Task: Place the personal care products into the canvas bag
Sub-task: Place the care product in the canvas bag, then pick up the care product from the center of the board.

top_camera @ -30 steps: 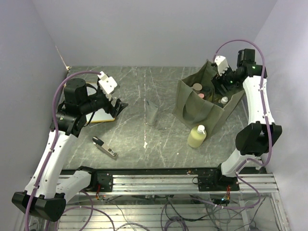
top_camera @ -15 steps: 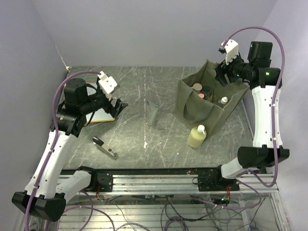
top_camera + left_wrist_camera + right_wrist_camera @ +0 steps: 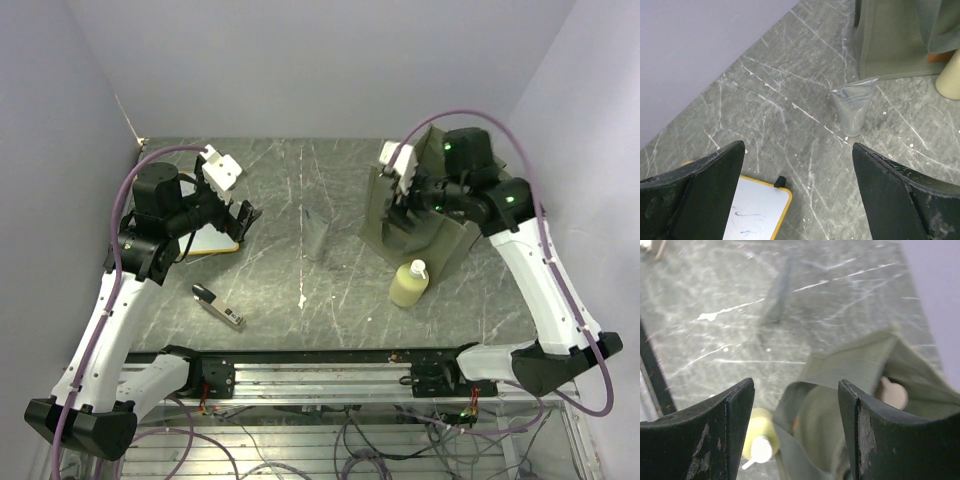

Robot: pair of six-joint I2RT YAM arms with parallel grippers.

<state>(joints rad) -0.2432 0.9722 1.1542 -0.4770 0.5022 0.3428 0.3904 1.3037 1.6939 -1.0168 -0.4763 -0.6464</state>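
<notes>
The olive canvas bag (image 3: 447, 243) stands at the back right, mostly covered by my right arm. My right gripper (image 3: 407, 208) hangs open and empty over its left front part. The right wrist view shows the bag (image 3: 860, 370) between the fingers, with a pinkish cap (image 3: 892, 392) inside. A pale yellow-green bottle (image 3: 408, 284) with a white cap stands outside, just in front of the bag; it also shows in the right wrist view (image 3: 757, 440). A translucent grey container (image 3: 317, 237) stands mid-table. My left gripper (image 3: 243, 218) is open and empty, left of the container (image 3: 854, 107).
A flat white board with a yellow edge (image 3: 212, 243) lies under the left gripper and shows in the left wrist view (image 3: 757, 212). A slim black-and-silver gadget (image 3: 218, 306) lies near the front left. Walls close the table at the left, back and right.
My right arm rose from the middle of the bag's back part and swung left and forward over the bag's front left. The left arm barely moved.
</notes>
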